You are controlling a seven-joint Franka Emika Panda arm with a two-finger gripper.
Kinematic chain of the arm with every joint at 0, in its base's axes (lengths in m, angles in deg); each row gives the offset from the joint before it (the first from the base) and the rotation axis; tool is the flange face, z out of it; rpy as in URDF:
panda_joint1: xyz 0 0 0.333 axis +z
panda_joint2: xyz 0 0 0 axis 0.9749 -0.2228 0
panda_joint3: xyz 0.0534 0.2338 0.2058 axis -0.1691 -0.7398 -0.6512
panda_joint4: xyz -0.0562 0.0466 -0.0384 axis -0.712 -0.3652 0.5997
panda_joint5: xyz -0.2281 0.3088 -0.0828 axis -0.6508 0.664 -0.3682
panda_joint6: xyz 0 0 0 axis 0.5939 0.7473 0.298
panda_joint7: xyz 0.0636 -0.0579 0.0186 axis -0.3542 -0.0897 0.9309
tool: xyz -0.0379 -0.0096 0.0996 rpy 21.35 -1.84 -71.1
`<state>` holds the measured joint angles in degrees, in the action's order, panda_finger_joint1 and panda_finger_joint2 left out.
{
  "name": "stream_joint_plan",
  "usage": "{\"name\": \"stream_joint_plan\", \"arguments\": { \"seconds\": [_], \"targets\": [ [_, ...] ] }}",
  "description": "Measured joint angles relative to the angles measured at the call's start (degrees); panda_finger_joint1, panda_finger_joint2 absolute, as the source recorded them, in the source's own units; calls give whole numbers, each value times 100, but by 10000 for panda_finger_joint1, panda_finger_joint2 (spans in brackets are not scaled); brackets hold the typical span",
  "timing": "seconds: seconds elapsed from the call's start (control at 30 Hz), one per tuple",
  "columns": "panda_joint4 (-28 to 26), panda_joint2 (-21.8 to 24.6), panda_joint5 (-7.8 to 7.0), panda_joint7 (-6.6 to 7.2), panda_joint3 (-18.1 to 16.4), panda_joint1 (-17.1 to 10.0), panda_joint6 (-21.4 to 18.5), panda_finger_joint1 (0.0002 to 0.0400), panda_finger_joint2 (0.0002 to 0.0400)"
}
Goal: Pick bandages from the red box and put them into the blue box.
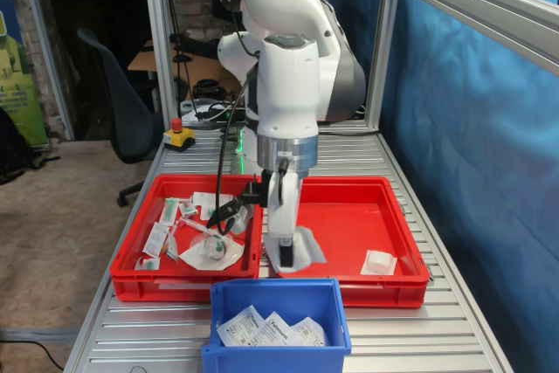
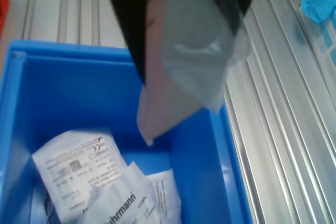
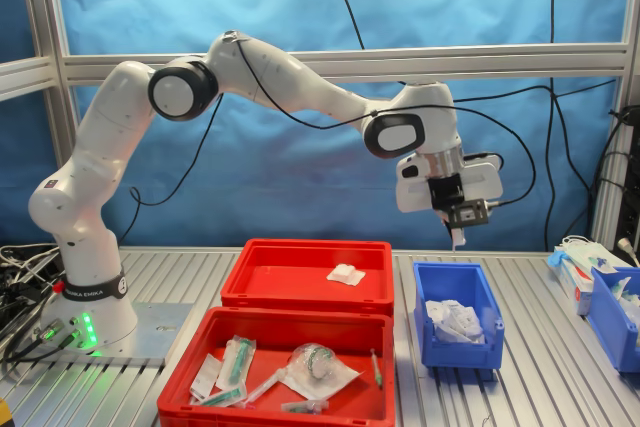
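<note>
While the arm hangs above the blue box (image 3: 458, 313):
Jaws: pinching one bandage (image 2: 184, 61) by its upper edge.
Bandage: directly over the box.
Still in red box (image 3: 300, 292): one packet (image 3: 346, 274).
Risk: a crooked drop could catch the rim and slide onto the worktop (image 3: 540, 347).

Bandages (image 3: 453, 319) lie in the blue box (image 3: 456, 340); one, seemingly, in the red box (image 3: 306, 289).
</note>
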<state>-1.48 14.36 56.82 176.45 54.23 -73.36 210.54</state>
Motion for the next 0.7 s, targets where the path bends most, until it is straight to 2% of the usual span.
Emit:
{"name": "stream_joint_plan", "arguments": {
  "seconds": [0.7],
  "targets": [
    [-121, -91, 0, 0, 76, -2, 2, 60, 60]
  ]
}}
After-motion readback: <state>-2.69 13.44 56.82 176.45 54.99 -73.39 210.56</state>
